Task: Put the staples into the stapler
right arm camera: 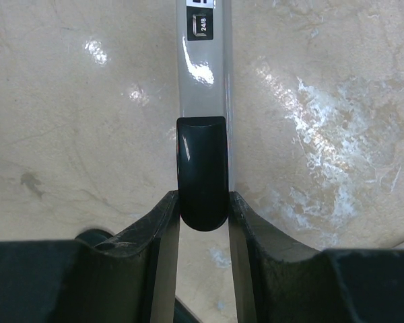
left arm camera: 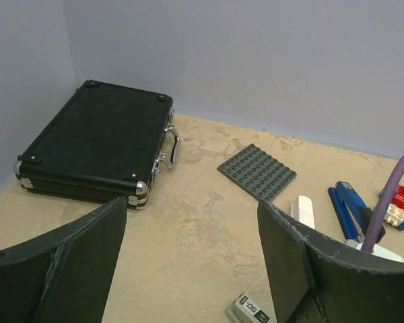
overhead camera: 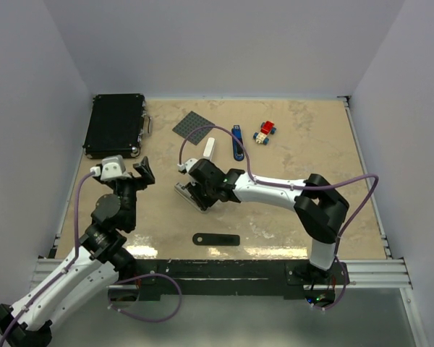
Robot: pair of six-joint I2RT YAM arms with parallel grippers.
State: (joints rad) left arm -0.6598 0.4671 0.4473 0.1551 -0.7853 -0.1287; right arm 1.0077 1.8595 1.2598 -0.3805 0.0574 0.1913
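Two end effectors share the job. At the far left corner of the worktop (overhead camera: 311,152) sits a black hard case (overhead camera: 116,124). On its near side the left end effector (left arm camera: 192,222) hangs released, its fingers spread wide over bare surface with nothing between them. Right of that, near the middle, the grey stapler (right arm camera: 203,81) lies along the worktop. The right end effector (right arm camera: 203,202) is clenched on its rear end, one finger on each flank, with the stapler's rounded black pad (right arm camera: 202,168) showing between them. Farther back lies a grey studded baseplate (overhead camera: 194,124). Just right of it and a little nearer is a small pale block resting flat, apart from both arms and untouched. Next come what looks like a blue stapler (overhead camera: 237,142) and a red, white and blue toy-brick car (overhead camera: 265,132). The grey stapler looks rigid, fairly heavy and glossy, so a squeeze on its flanks could slip, though the present hold seems sound for steadying it. The thin strip of staples on the worktop by the right end effector is probably light and easily crushed, and it would snap if bent. I would take it gently across its two long sides, near mid-length, with the free left end effector.
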